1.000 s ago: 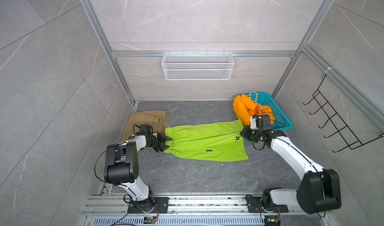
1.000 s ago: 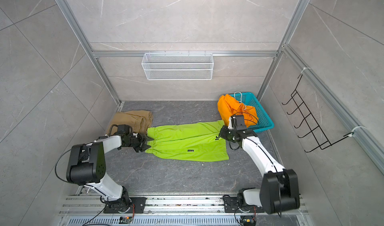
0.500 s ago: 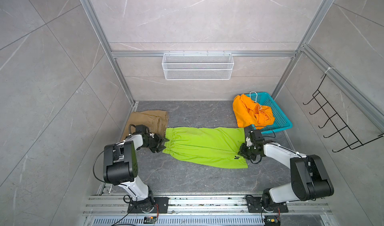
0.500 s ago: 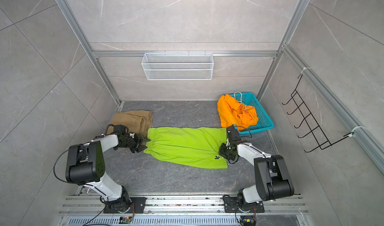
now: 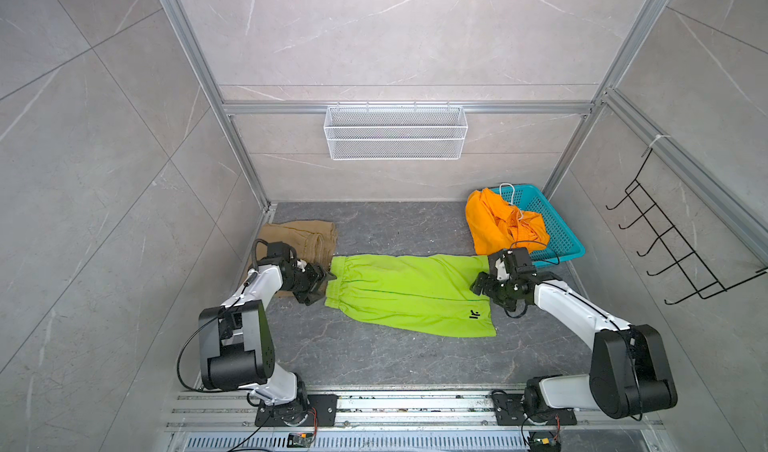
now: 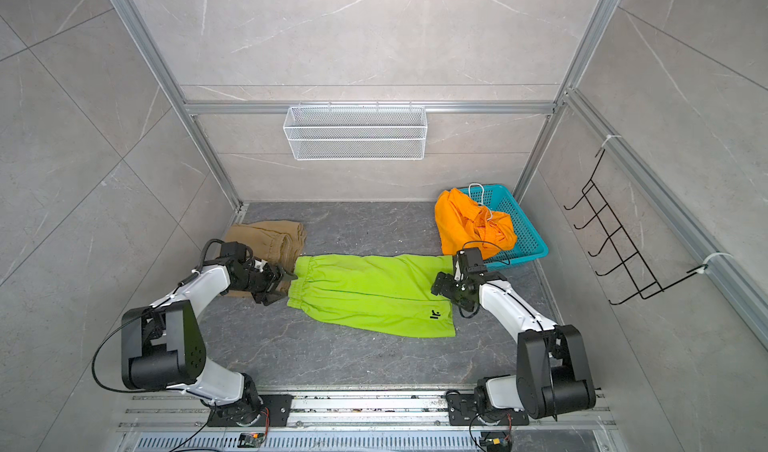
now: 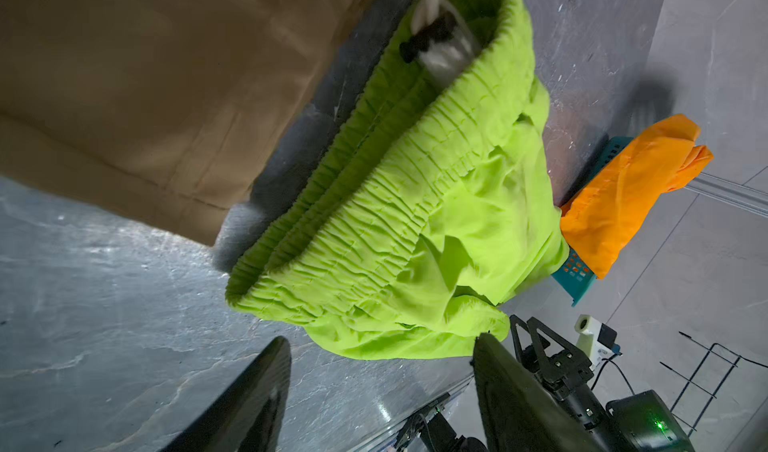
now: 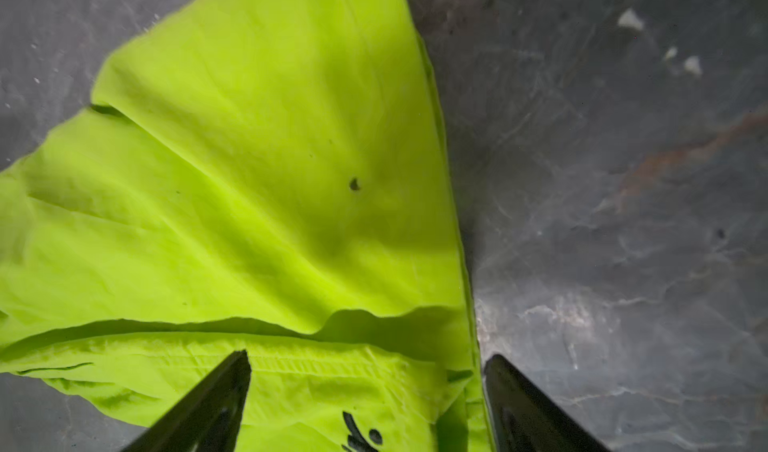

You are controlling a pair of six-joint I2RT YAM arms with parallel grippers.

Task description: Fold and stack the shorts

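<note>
Pincers stand at both ends of the lime green shorts point(image 5: 407, 294): left pincer point(image 5: 325, 278) spread just off the gathered waistband, right pincer point(image 5: 478, 287) spread wide over the leg hem, neither pinching cloth. The shorts lie flat on the worktop point(image 5: 374, 358), drawn out lengthwise, likely ready for a crosswise fold. Folded khaki shorts point(image 5: 307, 234) sit beside the waistband, presumably the stack's base; orange shorts point(image 5: 498, 225) drape the teal basket point(image 5: 561, 238).

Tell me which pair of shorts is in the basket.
The orange shorts, bunched in the teal basket; the lime green pair and khaki pair lie on the floor.
</note>
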